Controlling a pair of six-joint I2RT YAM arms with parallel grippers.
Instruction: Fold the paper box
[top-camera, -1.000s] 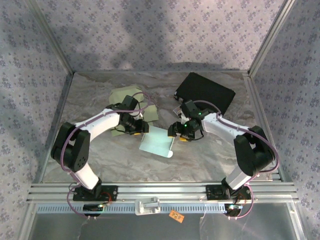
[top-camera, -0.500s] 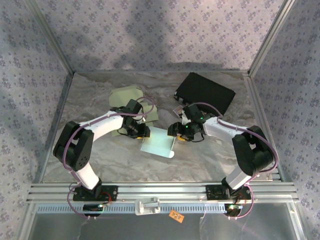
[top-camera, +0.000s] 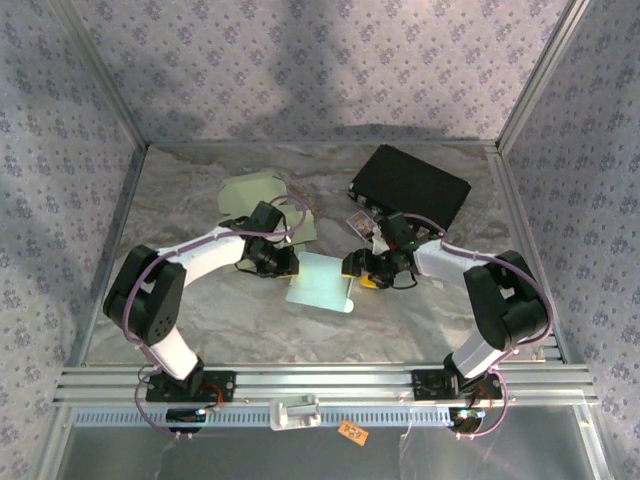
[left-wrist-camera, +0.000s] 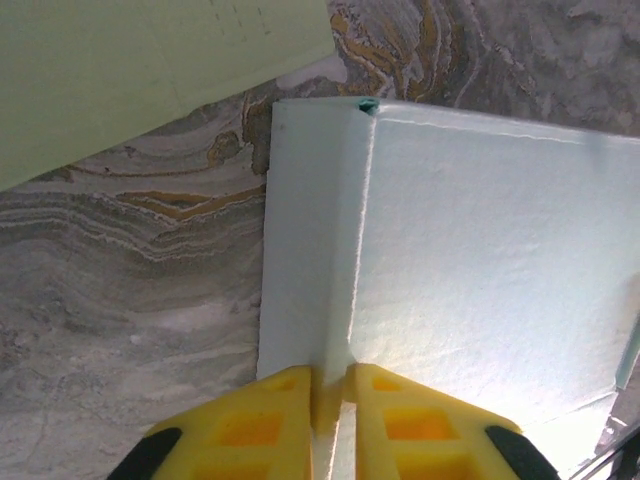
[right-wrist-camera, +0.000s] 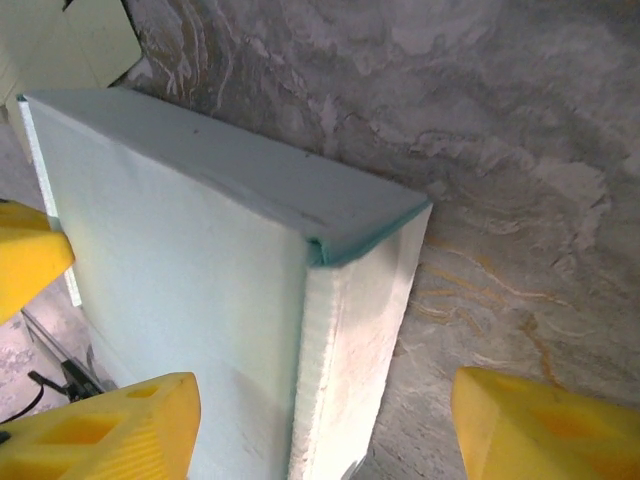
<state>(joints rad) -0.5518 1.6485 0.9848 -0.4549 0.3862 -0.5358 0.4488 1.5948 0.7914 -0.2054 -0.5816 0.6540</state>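
The pale mint paper box (top-camera: 320, 282) lies partly folded on the marbled table between the two arms. My left gripper (top-camera: 287, 262) is at its left edge. In the left wrist view that gripper (left-wrist-camera: 332, 392) is shut on a thin upright flap of the box (left-wrist-camera: 470, 260). My right gripper (top-camera: 362, 268) is at the box's right edge. In the right wrist view it (right-wrist-camera: 320, 430) stands open, its yellow fingers (right-wrist-camera: 110, 425) wide apart on either side of the box's raised side wall (right-wrist-camera: 350, 370). Neither finger touches that wall.
Flat pale green paper sheets (top-camera: 255, 195) lie behind the left gripper. They also show in the left wrist view as a sheet (left-wrist-camera: 150, 70). A black case (top-camera: 410, 185) sits at the back right with a small card (top-camera: 358, 222) in front of it. Metal frame rails border the table.
The right gripper has come down slightly. The left arm has drawn in closer to the box's left edge. The box has moved a little to the right.
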